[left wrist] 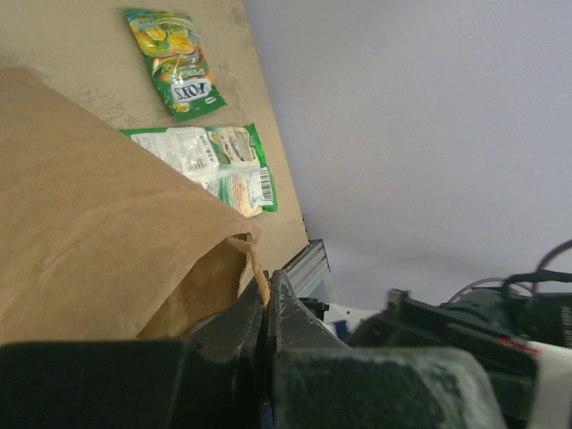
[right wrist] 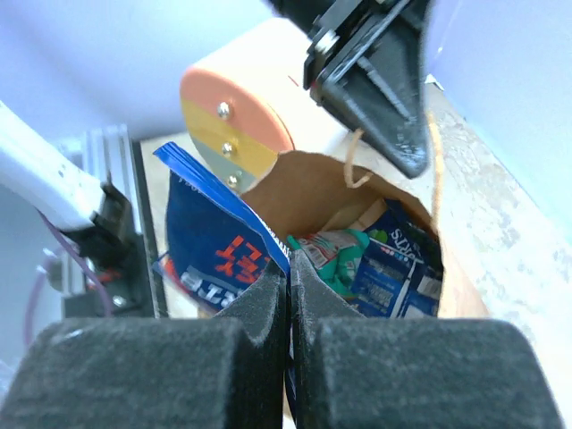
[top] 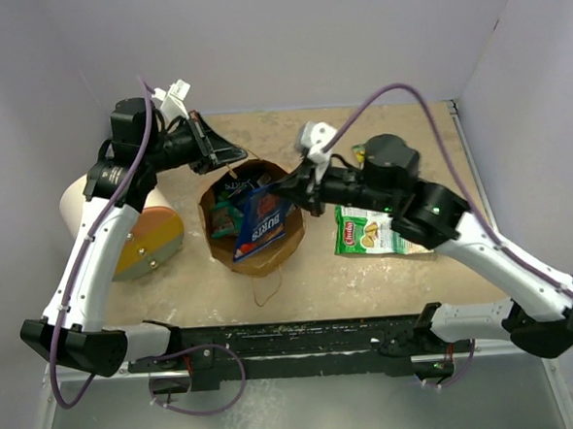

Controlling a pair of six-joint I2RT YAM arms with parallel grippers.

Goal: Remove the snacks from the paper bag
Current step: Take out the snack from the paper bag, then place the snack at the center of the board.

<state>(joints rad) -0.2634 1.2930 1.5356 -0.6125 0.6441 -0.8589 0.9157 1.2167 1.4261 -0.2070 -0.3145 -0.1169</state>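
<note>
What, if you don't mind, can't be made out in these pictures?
How many snacks are in the paper bag: the dark blue packet covers them in the top view, the right gripper in the right wrist view.
The green-yellow packet: hidden under the right arm in the top view.

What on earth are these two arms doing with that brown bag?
The left gripper is shut on the paper bag's handle, holding its mouth open. The right gripper is shut on a dark blue packet that sticks partly out of the bag. A teal packet and others lie inside; two green packets lie on the table beside it.
</note>
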